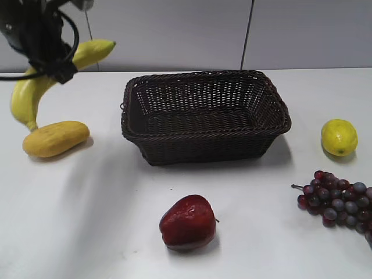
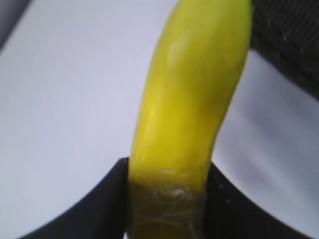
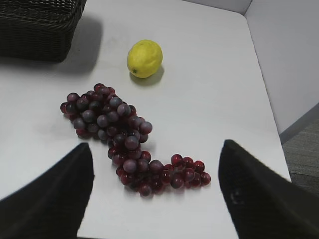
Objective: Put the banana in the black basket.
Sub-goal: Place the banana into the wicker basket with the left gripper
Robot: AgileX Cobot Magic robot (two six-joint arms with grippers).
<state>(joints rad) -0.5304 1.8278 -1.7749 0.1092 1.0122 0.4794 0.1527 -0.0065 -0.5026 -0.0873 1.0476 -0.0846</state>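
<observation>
The black basket (image 1: 204, 116) sits empty; well left of it the banana (image 1: 35, 87) hangs lifted, clamped near its middle by the left gripper (image 2: 167, 199). The right gripper (image 3: 157, 194) hovers spread over grapes (image 3: 117, 134). The long banana could swing and clip the basket's rim.

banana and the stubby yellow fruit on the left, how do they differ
The long curved bright yellow banana is much longer and slimmer than the stubby oval yellow-orange fruit, which is short and plump. The banana is gripped in the left gripper, jaws closed on it, and hangs tilted; the oval fruit lies flat on the white table, untouched. The banana is a brighter, greener yellow; the oval fruit leans orange. Both are yellowish, smooth, and left of the dark woven basket.
</observation>
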